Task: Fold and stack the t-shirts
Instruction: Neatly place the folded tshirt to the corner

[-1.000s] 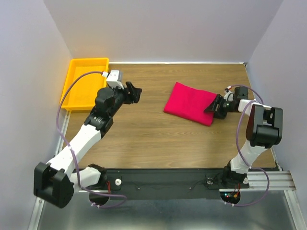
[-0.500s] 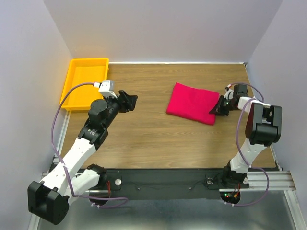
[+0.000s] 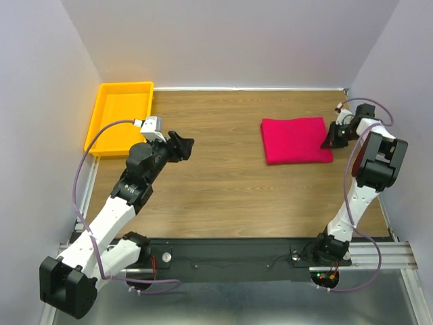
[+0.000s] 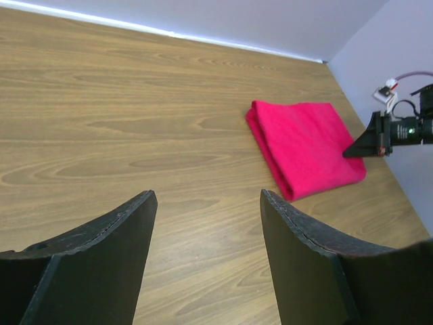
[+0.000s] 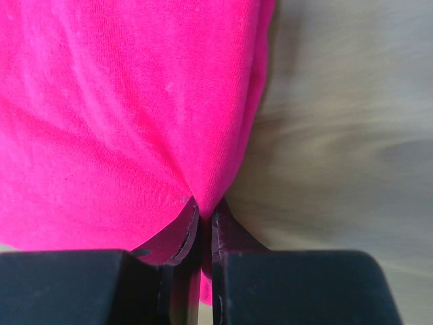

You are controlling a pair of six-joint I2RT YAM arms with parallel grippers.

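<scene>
On the far right of the wooden table [image 3: 216, 196], the folded crimson-red soft-fabric t-shirt [image 3: 295, 139] now lies square to the table edges, dragged rightward and turned from its slanted pose a second ago, so I judge the fold finished and only placing left. Its right edge is pinched in the clenched right gripper [image 3: 333, 139], while the left gripper [image 3: 183, 145], spread and empty, hangs well apart at left-centre.

Two arms extended, jaws in opposite states.
The left arm reaches diagonally forward, left gripper [image 4: 206, 194] held with jaws spread wide. The right arm stretches far forward along its side, right gripper [image 5: 205, 207] pinched closed on the t-shirt [image 5: 101, 122] edge.
</scene>
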